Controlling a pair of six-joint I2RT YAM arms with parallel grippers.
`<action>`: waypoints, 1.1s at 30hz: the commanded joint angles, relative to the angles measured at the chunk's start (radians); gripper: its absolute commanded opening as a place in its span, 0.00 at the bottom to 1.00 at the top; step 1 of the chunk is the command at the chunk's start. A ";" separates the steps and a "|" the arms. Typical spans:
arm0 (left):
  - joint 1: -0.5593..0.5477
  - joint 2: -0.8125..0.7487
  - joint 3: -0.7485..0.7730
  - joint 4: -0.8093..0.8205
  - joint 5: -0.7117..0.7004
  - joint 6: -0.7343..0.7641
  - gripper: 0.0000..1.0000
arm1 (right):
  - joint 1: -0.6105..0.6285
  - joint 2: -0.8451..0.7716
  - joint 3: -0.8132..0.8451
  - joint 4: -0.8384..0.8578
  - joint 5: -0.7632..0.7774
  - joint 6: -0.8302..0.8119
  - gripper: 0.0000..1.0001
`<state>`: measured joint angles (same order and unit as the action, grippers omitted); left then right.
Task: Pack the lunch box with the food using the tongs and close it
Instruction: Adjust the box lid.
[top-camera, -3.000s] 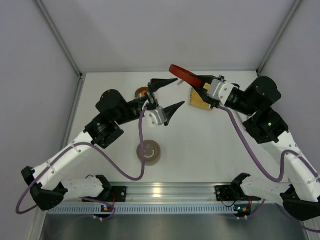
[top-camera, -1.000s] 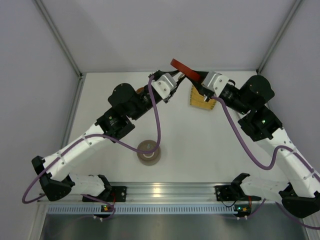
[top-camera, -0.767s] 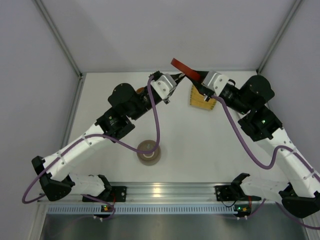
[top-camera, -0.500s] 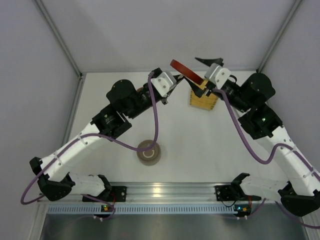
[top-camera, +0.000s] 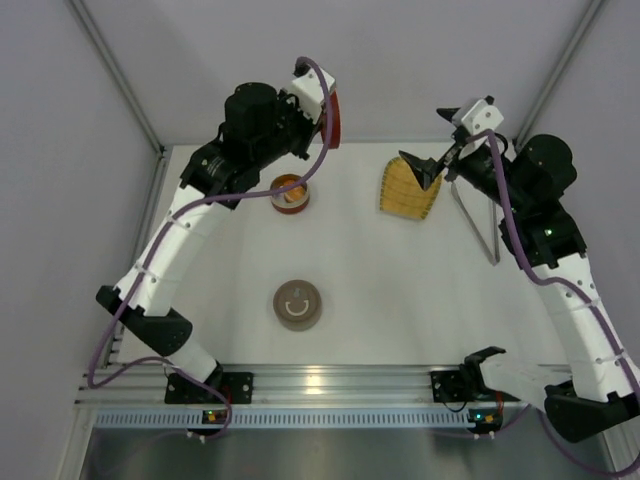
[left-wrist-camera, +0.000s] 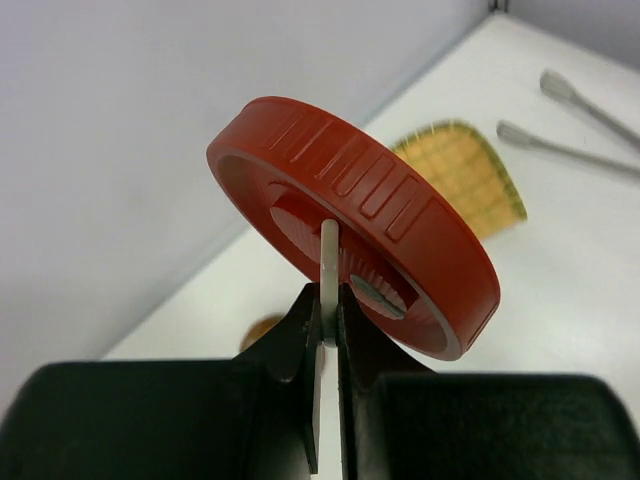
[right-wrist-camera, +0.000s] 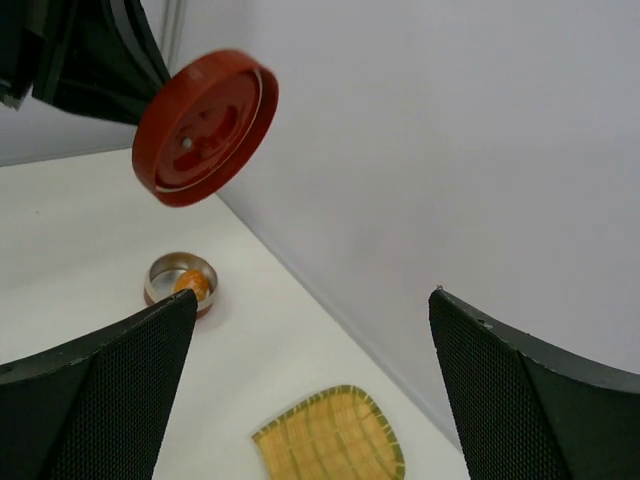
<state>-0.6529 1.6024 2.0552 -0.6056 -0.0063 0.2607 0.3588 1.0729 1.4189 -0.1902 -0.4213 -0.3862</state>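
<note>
Red lid (left-wrist-camera: 400, 215) raised, one tongs (left-wrist-camera: 512, 133), one tray (top-camera: 408, 190)

The red lid (left-wrist-camera: 370, 225) has passed from the right gripper (top-camera: 438, 142) to the left gripper (left-wrist-camera: 328, 305), now clamped on it and raised toward the upper middle of the top view. The right one has spread wide and drawn back rightward, uncovering the tongs (top-camera: 474, 225).

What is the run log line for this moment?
left gripper: shut on red lid, raised | right gripper: open, empty | tongs: not held | tin: open, orange chunk inside
</note>
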 joint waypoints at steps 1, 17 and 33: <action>0.022 0.033 0.007 -0.181 0.152 -0.051 0.00 | -0.069 0.025 0.005 -0.063 -0.166 0.133 0.97; -0.007 0.160 -0.122 -0.223 0.215 -0.175 0.00 | -0.169 0.156 -0.218 0.090 -0.430 0.748 0.94; -0.094 0.237 -0.056 -0.238 0.089 -0.218 0.00 | -0.047 0.248 -0.244 0.092 -0.277 0.751 0.76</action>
<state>-0.7532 1.8465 1.9511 -0.8612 0.0956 0.0723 0.2951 1.3140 1.1717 -0.1314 -0.7414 0.3672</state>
